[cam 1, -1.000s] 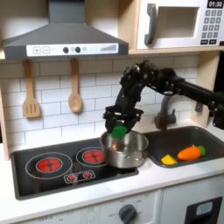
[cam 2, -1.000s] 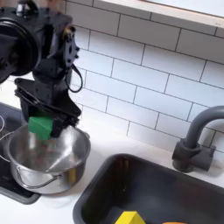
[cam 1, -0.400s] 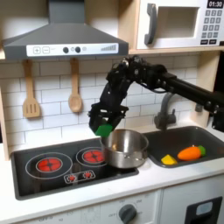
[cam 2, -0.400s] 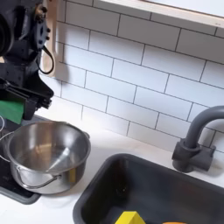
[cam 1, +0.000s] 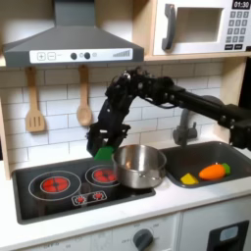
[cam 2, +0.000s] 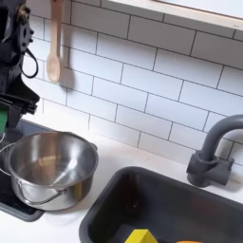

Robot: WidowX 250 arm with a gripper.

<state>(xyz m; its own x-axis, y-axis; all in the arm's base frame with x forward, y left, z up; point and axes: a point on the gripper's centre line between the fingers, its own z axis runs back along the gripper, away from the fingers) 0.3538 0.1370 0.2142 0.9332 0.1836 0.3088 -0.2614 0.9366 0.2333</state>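
Note:
In the first exterior view my gripper [cam 1: 103, 147] is shut on a small green object [cam 1: 103, 153]. It hangs just left of the steel pot [cam 1: 140, 165], above the stove's right burner [cam 1: 102, 175]. The black arm [cam 1: 167, 93] reaches in from the first exterior view's right. In the second exterior view the gripper [cam 2: 8, 106] sits at the left edge with a sliver of the green object [cam 2: 3, 120] showing. The pot [cam 2: 47, 167] stands beside it, with nothing inside.
A black stove top [cam 1: 59, 186] with two red burners lies left of the sink [cam 1: 224, 155], which holds a yellow piece [cam 1: 186, 178] and an orange carrot [cam 1: 211, 172]. A faucet [cam 2: 213, 150] stands behind the sink. Wooden utensils [cam 1: 83, 98] hang on the tiled wall.
The gripper moved the green object out from over the pot and carried it left, beside the pot over the burner. The pot stayed put.

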